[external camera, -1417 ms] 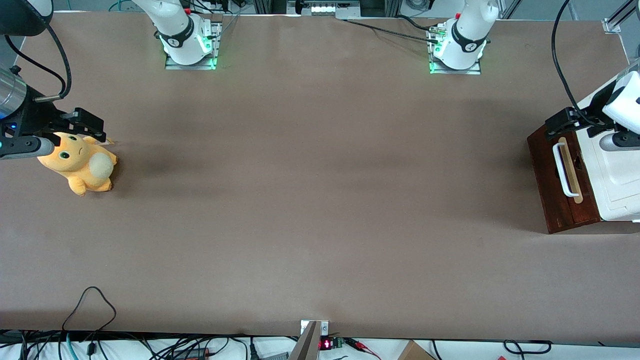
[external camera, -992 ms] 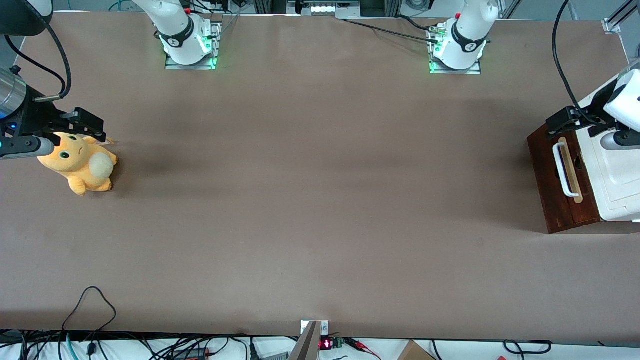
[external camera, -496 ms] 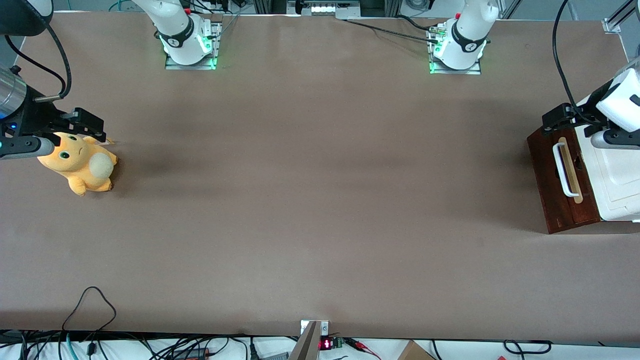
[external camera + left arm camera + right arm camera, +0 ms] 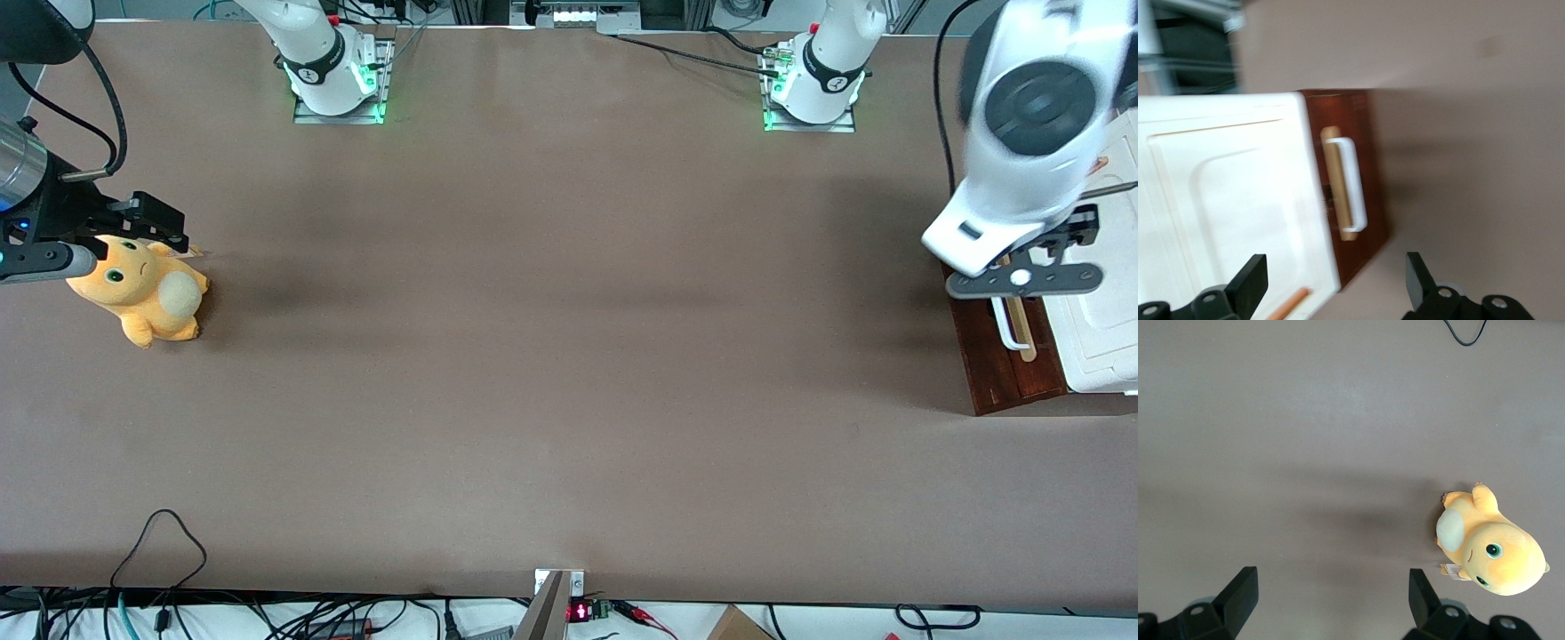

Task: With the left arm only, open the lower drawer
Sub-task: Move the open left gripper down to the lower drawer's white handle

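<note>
End effector point(image 4: 1335, 287): fingers point(image 4: 1251, 283) spread wide apart, nothing between them. It hangs above the cabinet, clear of it, with no contact on any surface. In the wrist view both the cabinet top and the drawer front lie below the spread fingers.

Left arm point(image 4: 1022, 133): large white housing with a dark round joint cap, raised over the cabinet. In the front view its dark wrist bracket covers the end of the drawer handle farther from the front camera.

Lower drawer point(image 4: 1365, 193): dark red-brown front, sitting flush with the cabinet body; no light wood interior is exposed. Condition: closed.

Handle point(image 4: 1353, 190): white bar mounted on a pale wood strip, running along the drawer front. Untouched.

Cabinet top point(image 4: 1231, 200): white moulded panel directly above the drawer; an orange slot shows at its edge near one finger.

Cabinet location: at the working arm's end of the counter point(image 4: 569, 356), drawer front facing the parked arm's end.

Plush toy point(image 4: 142, 293): orange, lying on the counter well apart from the cabinet, at the parked arm's end.

Cable point(image 4: 160, 542): black loop on the counter, nearer the front camera than the cabinet.
</note>
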